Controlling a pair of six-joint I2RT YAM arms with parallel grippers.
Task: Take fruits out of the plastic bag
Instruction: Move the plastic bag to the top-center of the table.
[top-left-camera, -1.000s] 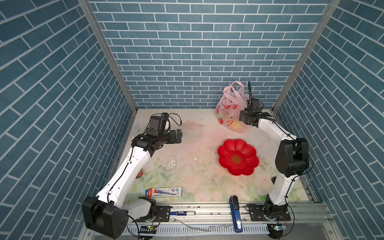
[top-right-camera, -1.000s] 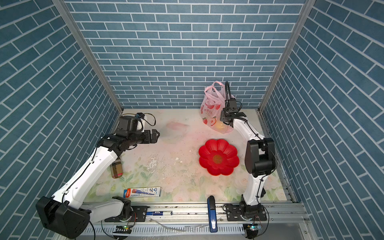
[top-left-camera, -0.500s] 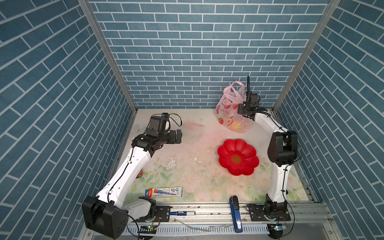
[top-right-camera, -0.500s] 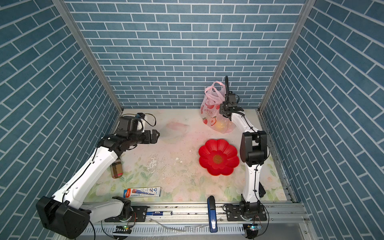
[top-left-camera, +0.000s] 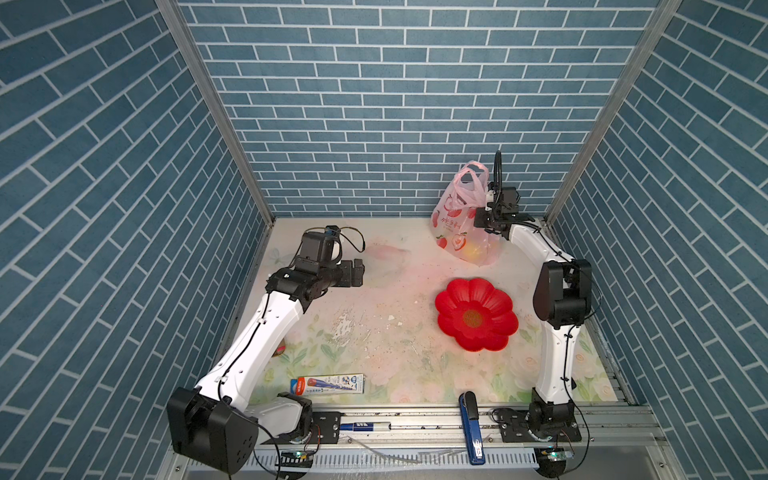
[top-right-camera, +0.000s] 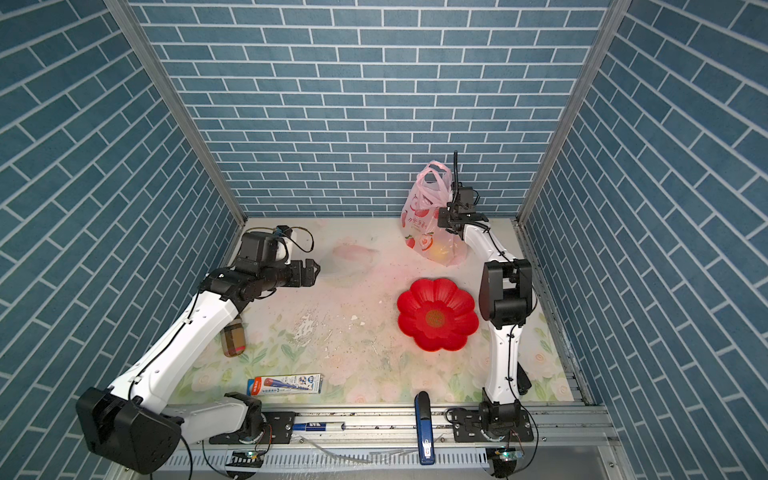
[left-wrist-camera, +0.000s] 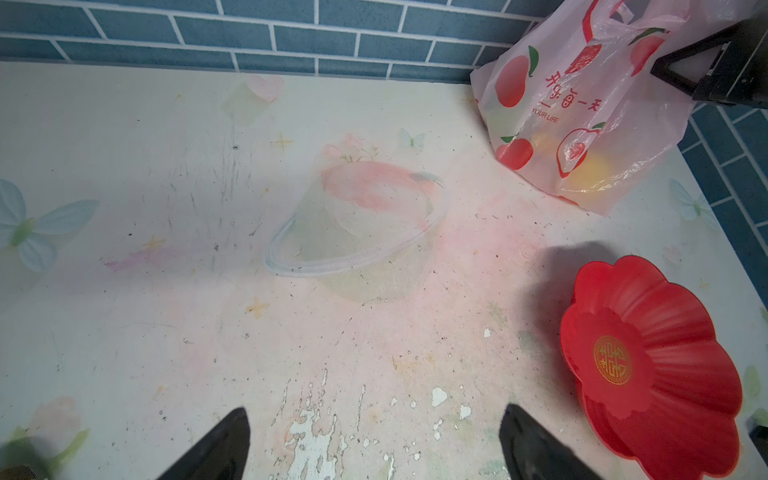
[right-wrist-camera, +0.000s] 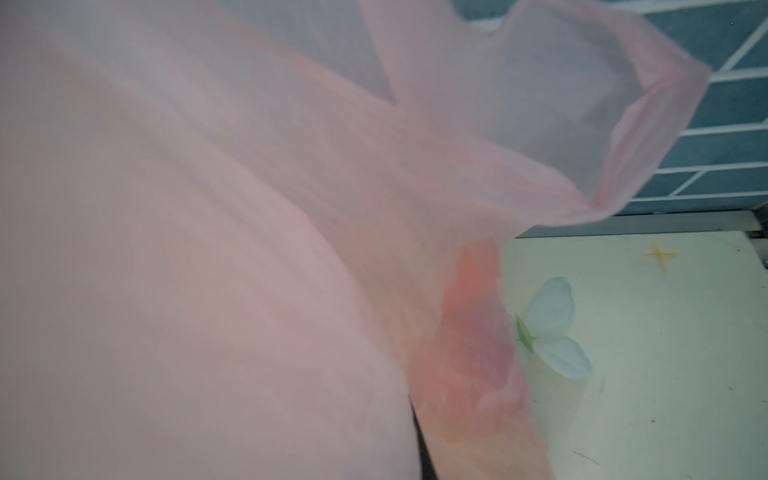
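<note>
The plastic bag (top-left-camera: 461, 224) (top-right-camera: 428, 224) stands upright at the back right corner, pale pink with red fruit prints, handles up. Of the fruits I see only a blurred yellow shape (top-left-camera: 473, 249) (left-wrist-camera: 590, 170) low inside, through the film. My right gripper (top-left-camera: 484, 212) (top-right-camera: 446, 214) is pressed into the bag's upper right side, shut on the film. Pink film (right-wrist-camera: 249, 249) fills the right wrist view, and only a dark sliver of the fingers (right-wrist-camera: 420, 453) shows. My left gripper (top-left-camera: 358, 272) (left-wrist-camera: 374, 411) hovers open and empty over the mat at mid-left.
A red flower-shaped plate (top-left-camera: 476, 318) lies in front of the bag. Only a flat print on the mat lies between the left gripper and the bag. A toothpaste box (top-left-camera: 330, 383) lies near the front edge. A jar (top-right-camera: 232, 338) lies under the left arm. Brick walls close three sides.
My right gripper has moved back against the bag's top and closed on the film. The right elbow has swung upright. The left arm has stayed put.
</note>
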